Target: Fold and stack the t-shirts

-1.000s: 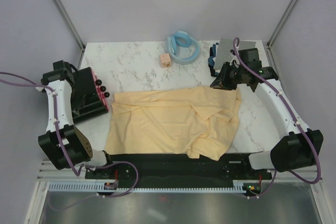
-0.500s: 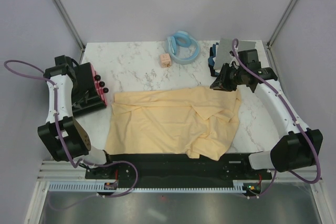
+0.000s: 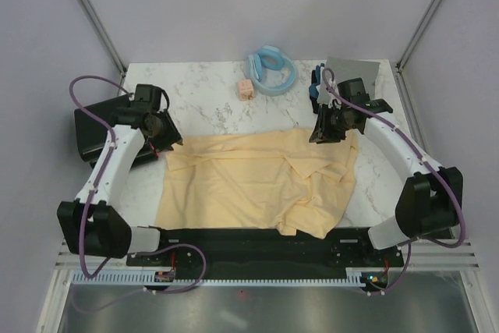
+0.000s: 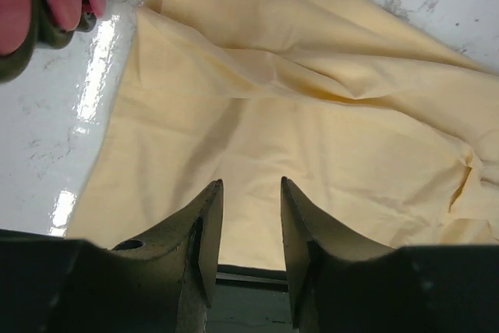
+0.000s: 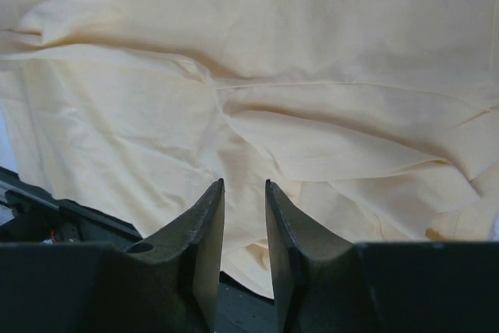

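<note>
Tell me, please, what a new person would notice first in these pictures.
The large pale yellow t-shirt lies rumpled across the near half of the marble table. The left pincer and the right pincer hover near its two far corners, jaws apart, holding nothing. A light blue ring lies at the far edge.

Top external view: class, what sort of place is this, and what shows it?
Probably a robot lab test cell: a left arm and right arm bolted at a marble-look table, plain grey walls close round it, a yellow-cream t-shirt laid out.
</note>
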Motion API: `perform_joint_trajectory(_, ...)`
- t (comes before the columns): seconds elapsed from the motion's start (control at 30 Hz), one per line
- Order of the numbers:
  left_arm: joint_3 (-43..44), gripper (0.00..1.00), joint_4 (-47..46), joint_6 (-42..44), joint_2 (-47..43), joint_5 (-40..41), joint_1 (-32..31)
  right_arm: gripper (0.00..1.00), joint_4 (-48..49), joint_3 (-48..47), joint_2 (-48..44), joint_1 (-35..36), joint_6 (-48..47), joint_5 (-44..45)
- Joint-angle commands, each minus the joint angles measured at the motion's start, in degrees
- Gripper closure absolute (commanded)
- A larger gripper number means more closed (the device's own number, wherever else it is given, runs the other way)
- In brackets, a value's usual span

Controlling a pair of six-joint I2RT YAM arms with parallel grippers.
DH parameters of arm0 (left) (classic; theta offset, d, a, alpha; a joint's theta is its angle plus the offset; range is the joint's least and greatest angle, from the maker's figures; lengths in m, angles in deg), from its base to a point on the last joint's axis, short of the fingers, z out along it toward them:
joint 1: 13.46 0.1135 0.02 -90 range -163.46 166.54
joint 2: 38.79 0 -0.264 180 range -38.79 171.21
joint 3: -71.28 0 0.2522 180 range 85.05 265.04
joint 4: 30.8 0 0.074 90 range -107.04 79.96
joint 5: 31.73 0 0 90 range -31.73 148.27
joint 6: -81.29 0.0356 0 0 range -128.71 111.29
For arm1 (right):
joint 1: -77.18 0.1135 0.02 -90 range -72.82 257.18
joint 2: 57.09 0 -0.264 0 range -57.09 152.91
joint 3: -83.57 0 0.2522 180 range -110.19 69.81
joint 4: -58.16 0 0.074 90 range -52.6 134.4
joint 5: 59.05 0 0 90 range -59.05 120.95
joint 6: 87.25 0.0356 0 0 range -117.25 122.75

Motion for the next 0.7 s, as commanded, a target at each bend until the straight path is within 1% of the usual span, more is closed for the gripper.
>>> perform_joint_trajectory(0.0, 3.65, 0.57, -3.88, 1.56, 10.52, -3.13, 0.01, 0.65, -0.7, -2.4, 4.28, 0.65, -3.87, 4.37)
perform_joint_trajectory(0.07, 6.48, 0.57, -3.27, 3.31, 13.6, -2.69, 0.01, 0.65, -0.62, -3.37, 6.03, 1.0, -4.49, 5.24)
perform_joint_trajectory(0.1, 9.63, 0.57, -3.01, 4.11, 17.0, -2.69, -0.08, 0.65, 0.52, -3.2, 6.3, 1.35, -4.58, 5.86)
perform_joint_trajectory(0.2, 14.47, 0.58, -2.57, 5.87, 22.46, -1.89, -0.08, 0.65, 2.55, -3.02, 8.23, 1.7, -5.19, 7.44)
perform_joint_trajectory(0.3, 17.64, 0.58, -1.77, 7.02, 25.73, -2.07, -0.17, 0.65, 3.6, -3.64, 9.91, 2.23, -5.72, 8.23)
perform_joint_trajectory(0.47, 19.5, 0.58, 0.6, 8.68, 30.74, -2.51, -0.52, 0.65, 2.82, -5.21, 14.03, 2.49, -5.72, 9.11)
perform_joint_trajectory(0.67, 17.31, 0.59, 2.1, 9.83, 34.35, -3.74, -2.01, 0.65, 2.73, -6.18, 16.49, 2.67, -5.02, 13.23)
